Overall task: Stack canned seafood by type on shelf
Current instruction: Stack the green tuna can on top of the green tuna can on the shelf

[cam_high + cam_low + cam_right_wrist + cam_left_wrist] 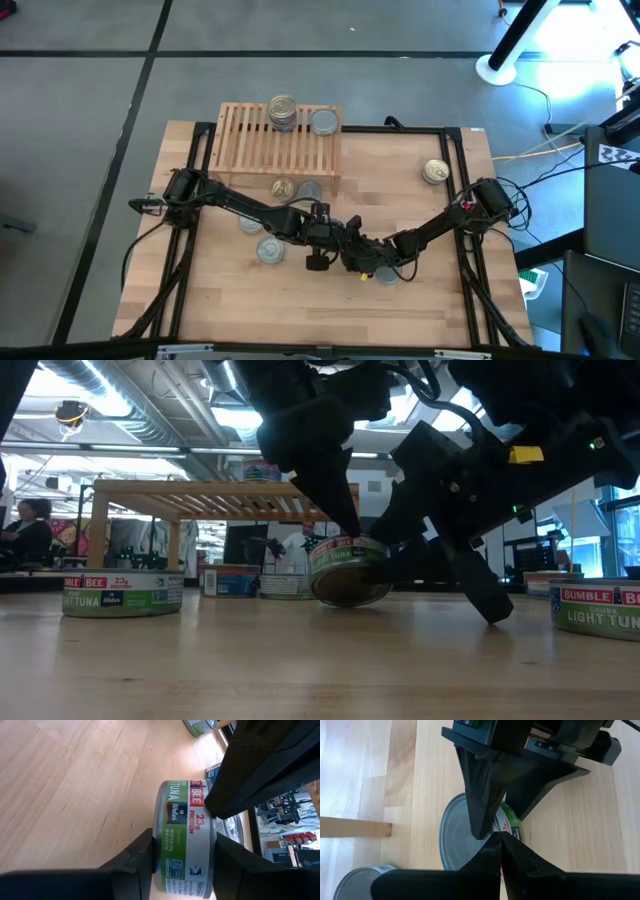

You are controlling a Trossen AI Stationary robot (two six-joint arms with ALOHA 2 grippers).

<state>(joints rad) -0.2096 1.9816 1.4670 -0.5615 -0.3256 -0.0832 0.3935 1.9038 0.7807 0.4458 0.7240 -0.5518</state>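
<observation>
Right gripper (182, 865) clamps green-label can (186, 837) across flat faces, tilted on edge at table centre, near of shelf (278, 145). Left gripper (500, 851), fingers shut & empty, braces can's face, likely steadying the pickup.

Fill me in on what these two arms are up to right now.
Both arms meet near the table's middle over one tuna can, which sits tilted on its edge. The right gripper has its fingers on either side of the can's top and bottom, while the left gripper, shut, presses its tip against the can. The shelf already carries a short stack of cans and a single silver-lidded can. Several other cans remain scattered on the table.
</observation>
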